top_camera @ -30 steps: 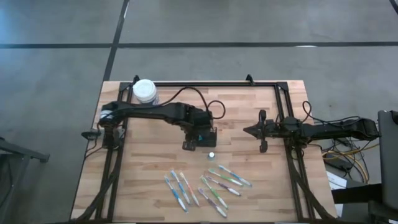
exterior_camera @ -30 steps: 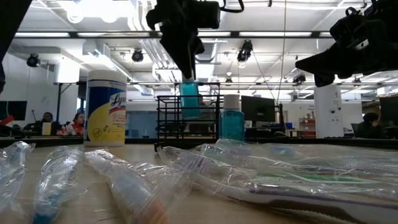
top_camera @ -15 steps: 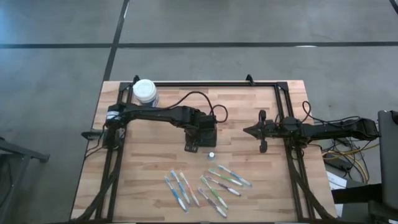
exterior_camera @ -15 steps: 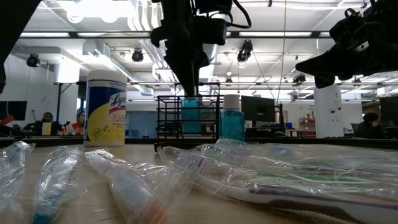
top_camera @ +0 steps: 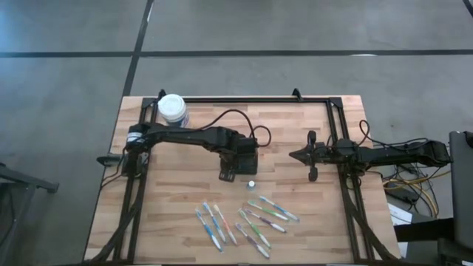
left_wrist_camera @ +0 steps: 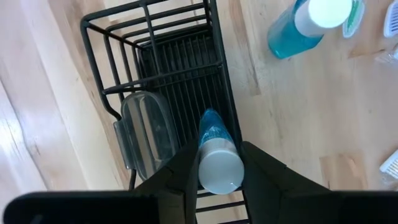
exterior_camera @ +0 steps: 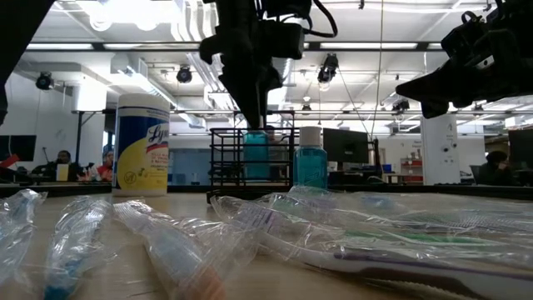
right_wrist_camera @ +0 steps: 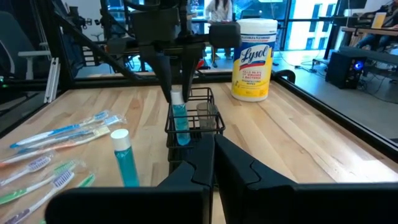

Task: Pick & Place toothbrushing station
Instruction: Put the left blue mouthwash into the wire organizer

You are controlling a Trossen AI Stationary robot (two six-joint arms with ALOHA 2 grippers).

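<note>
Holder point(top_camera: 228, 172): black mesh box, mid-worktop point(top_camera: 177, 199), largely hidden under the left arm from above. Left gripper point(left_wrist_camera: 219, 163): directly over the holder, pinching a blue bottle point(left_wrist_camera: 217, 158) by its white cap, bottle body down inside a compartment; bottle base not visible. Clear lidded case point(left_wrist_camera: 147, 134) in the next compartment. Second bottle point(top_camera: 251, 184) just beside the holder. Right gripper point(top_camera: 293, 155): well apart, fingers pressed together. Toothbrushes point(top_camera: 244, 219): wrapped, details blurred.

Toothbrushing station point(left_wrist_camera: 174, 93) near end cut off in left wrist view.
</note>
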